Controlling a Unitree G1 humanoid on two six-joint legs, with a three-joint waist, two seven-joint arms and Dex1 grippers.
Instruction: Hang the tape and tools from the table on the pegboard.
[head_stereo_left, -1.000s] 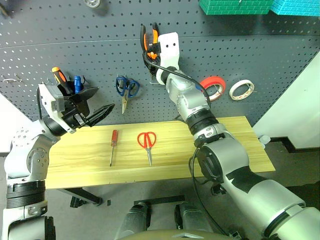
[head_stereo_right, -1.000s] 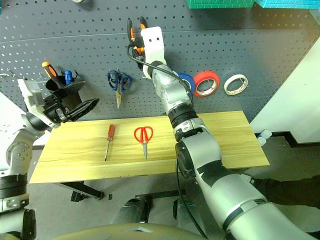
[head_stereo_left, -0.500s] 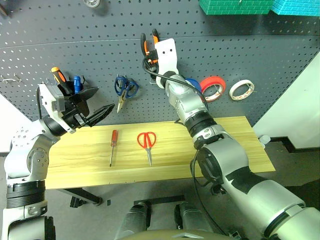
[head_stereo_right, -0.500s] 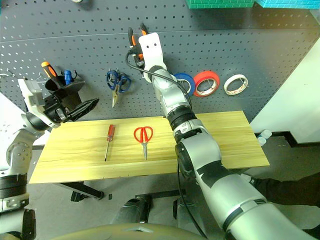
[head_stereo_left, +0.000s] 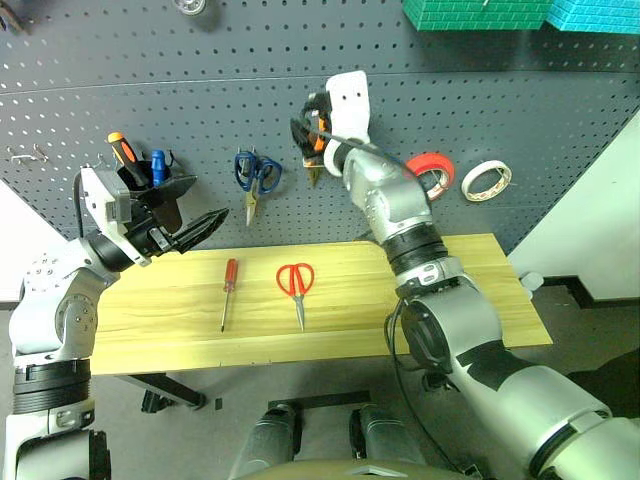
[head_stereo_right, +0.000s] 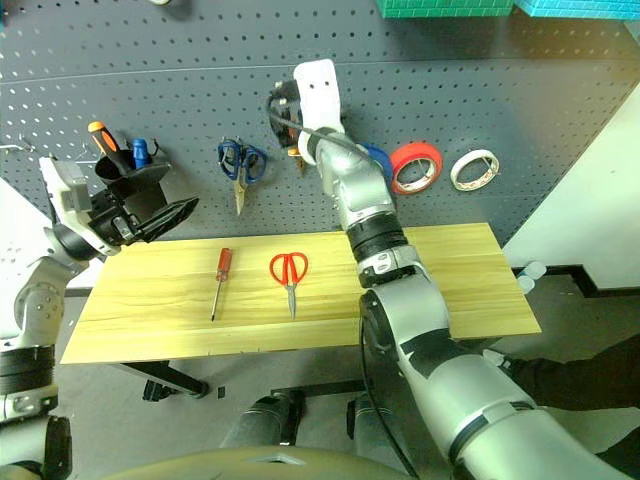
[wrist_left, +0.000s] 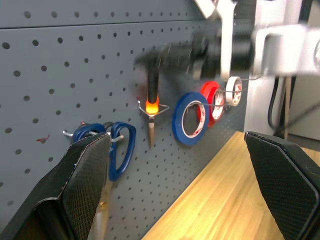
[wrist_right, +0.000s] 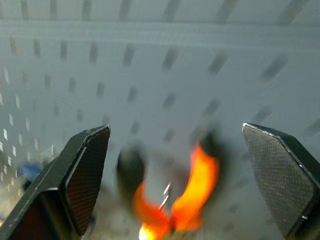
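The orange-and-black pliers (head_stereo_left: 315, 152) hang nose-down on a hook of the dark pegboard (head_stereo_left: 150, 80). My right gripper (head_stereo_left: 308, 118) is open at the board, its fingers apart on either side of the pliers' handles (wrist_right: 192, 185) and touching neither. The red scissors (head_stereo_left: 296, 282) and the slim red screwdriver (head_stereo_left: 228, 290) lie on the pale wooden table (head_stereo_left: 470, 290). The whitish tape (head_stereo_left: 483, 180) hangs on the pegboard at the right. My left gripper (head_stereo_left: 193, 208) is open and empty above the table's left end.
Blue scissors (head_stereo_left: 255, 175), an orange-and-black screwdriver (head_stereo_left: 120, 152) and a blue one (head_stereo_left: 157, 165) hang on the board. A red-orange roll (head_stereo_left: 430, 170) and a blue roll (wrist_left: 189, 117) hang right of the pliers. Teal boxes (head_stereo_left: 480, 12) sit above.
My right gripper has opened and let go of the pliers, which now hang lower on the hook. The right hand shifted a little to the right. The left arm stayed still.
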